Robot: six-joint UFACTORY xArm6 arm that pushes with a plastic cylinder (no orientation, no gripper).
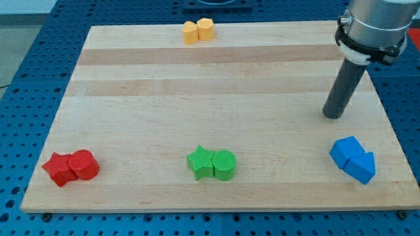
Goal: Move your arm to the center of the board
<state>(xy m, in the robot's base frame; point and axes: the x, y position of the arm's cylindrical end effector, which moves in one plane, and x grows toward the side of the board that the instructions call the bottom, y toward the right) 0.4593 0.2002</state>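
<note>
My tip [333,116] rests on the wooden board [197,98] at the view's right side, a little above the blue blocks. A blue cube [345,153] and a blue triangular block [362,167] touch each other at the bottom right. A green star [200,162] and a green cylinder [224,164] touch at the bottom middle. A red star [58,169] and a red cylinder [84,164] touch at the bottom left. Two yellow blocks [197,31] touch at the top edge, middle.
The board lies on a blue perforated table [39,59]. The arm's grey wrist [374,26] hangs over the board's top right corner.
</note>
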